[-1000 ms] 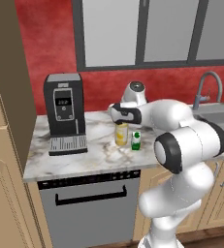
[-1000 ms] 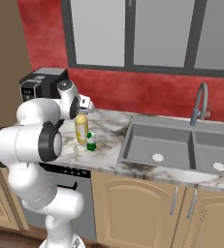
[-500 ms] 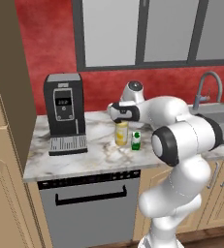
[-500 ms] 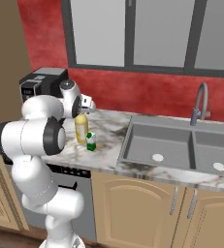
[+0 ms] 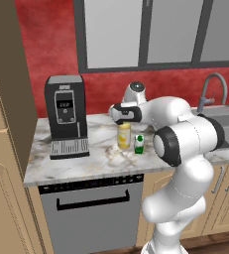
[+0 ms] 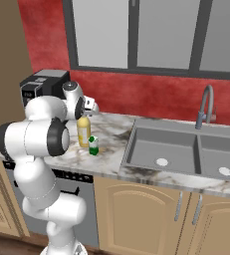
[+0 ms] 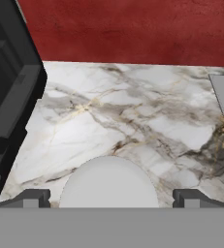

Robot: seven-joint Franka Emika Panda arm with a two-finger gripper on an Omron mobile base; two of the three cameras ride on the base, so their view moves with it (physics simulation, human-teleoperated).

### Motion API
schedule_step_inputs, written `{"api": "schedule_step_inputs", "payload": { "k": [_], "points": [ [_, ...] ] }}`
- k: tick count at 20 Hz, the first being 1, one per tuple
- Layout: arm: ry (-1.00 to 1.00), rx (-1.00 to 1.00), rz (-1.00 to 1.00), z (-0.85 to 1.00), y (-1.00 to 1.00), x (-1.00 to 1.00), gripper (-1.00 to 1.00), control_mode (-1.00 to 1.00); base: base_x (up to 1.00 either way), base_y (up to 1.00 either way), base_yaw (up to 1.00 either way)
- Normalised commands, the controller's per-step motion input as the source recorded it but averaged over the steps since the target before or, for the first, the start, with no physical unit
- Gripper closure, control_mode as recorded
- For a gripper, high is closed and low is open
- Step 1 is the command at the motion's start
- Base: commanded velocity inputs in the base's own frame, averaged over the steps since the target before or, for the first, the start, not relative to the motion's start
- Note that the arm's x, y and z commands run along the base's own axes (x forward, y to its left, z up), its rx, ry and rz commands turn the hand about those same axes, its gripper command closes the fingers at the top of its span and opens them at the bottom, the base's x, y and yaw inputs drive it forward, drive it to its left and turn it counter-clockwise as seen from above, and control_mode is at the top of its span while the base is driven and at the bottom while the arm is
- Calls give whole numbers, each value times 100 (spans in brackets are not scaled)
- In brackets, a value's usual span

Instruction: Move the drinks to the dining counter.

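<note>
A yellow bottle with a white cap stands on the marble worktop. Just to its right stands a small green-and-white carton. My gripper hangs directly over the bottle and is open. In the hand view the cap sits between the two fingertips, with clear gaps on both sides. Nothing is held. The dining counter is out of view.
A black coffee machine stands left of the bottle. A double sink with a faucet lies to the right. A red wall backs the worktop, and a dishwasher sits below it.
My arm's elbow has swung a little to the left in the left base view. The hand stays over the bottle with its jaws still open. The drinks have not moved.
</note>
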Motion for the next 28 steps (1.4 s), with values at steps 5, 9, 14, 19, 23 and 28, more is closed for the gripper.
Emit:
{"api": "schedule_step_inputs", "payload": {
  "k": [5, 9, 14, 19, 23, 28],
  "points": [
    [0, 0, 0, -6, 0, 0, 100, -100, 0, 0, 0],
    [2, 0, 0, -10, 0, -4, 100, -100, 0, 0, 0],
    [2, 0, 0, -10, 0, -17, 100, -100, 0, 0, 0],
    [0, 0, 0, 0, 0, -7, 100, -100, 0, 0, 0],
    [-7, 0, 0, 7, 0, -33, 100, -100, 0, 0, 0],
    [-9, 0, 0, 53, 0, -34, 100, -100, 0, 0, 0]
  ]
}}
